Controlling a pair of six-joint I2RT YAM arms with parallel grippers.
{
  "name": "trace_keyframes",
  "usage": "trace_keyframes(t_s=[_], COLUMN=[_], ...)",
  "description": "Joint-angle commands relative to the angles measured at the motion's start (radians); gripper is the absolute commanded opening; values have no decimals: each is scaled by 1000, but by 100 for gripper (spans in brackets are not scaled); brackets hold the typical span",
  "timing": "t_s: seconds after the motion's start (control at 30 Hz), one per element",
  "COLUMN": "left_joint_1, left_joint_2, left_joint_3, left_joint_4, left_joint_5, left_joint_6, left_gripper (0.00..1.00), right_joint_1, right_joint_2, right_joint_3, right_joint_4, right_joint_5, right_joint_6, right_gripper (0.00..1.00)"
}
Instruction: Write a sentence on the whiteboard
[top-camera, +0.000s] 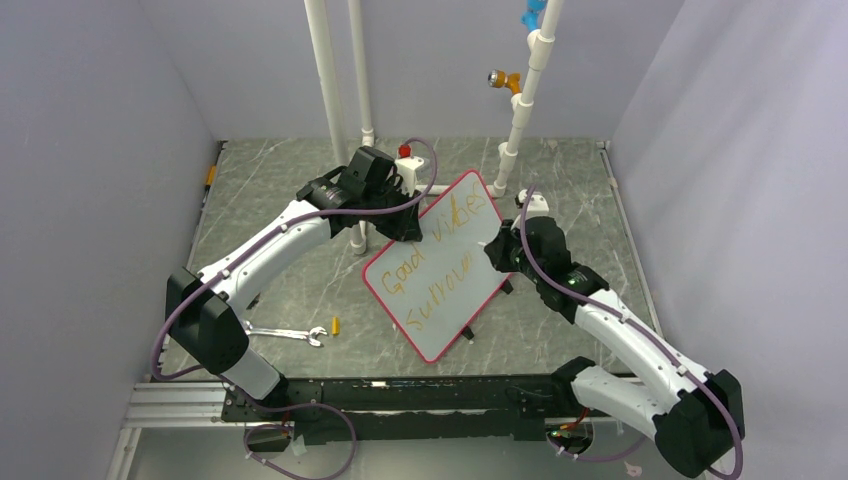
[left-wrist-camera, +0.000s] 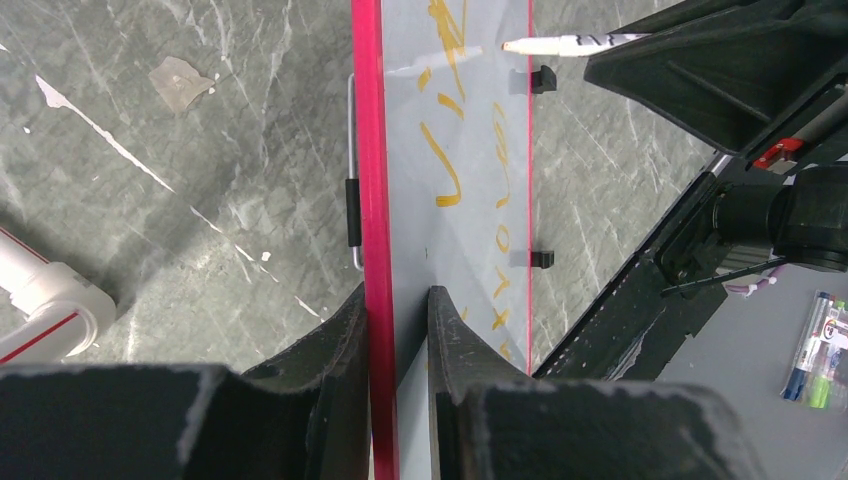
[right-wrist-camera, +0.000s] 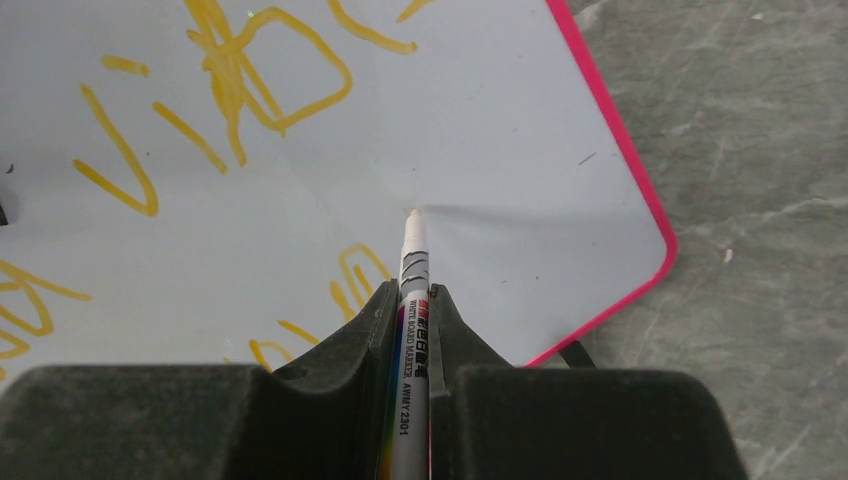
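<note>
Whiteboard is being supported askew on the table, mid-field between both arms. Its red rim is being pinched at the far-left edge by the left gripper, jaws drawn nearly together on it. A white marker is being clamped in the closed right gripper, tip being held against bare board beside the orange sentence

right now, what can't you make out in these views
End of the second line of the sentence: top view, too small and scrawled to read.
Whether the marker tip touches the whiteboard: right wrist view, cannot tell.
The yellow bit beside the wrench: top view, too small to identify.
The pens: left wrist view, cut off by the right edge.
</note>
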Motion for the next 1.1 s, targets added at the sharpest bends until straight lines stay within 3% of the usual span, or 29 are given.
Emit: trace_keyframes(t_s=[0.0,0.6,1.07], left_joint_1=[-6,-7,-6], left_joint_2=[-13,-8,-11], left_joint_3=[-7,-2,1], left_joint_4=[-31,-34,-35], left_joint_5=[-68,-76,-80], left_joint_6=[87,91,92], left_gripper=[0,0,0], right_joint_1=[-8,-9,-9], right_joint_2=[23,60,7], right_joint_3=[21,-19,-91], right_joint_4=[73,65,21], right_joint_5=[-52,-169,-171], right_joint_6=[7,-5,9], right_gripper=[0,0,0])
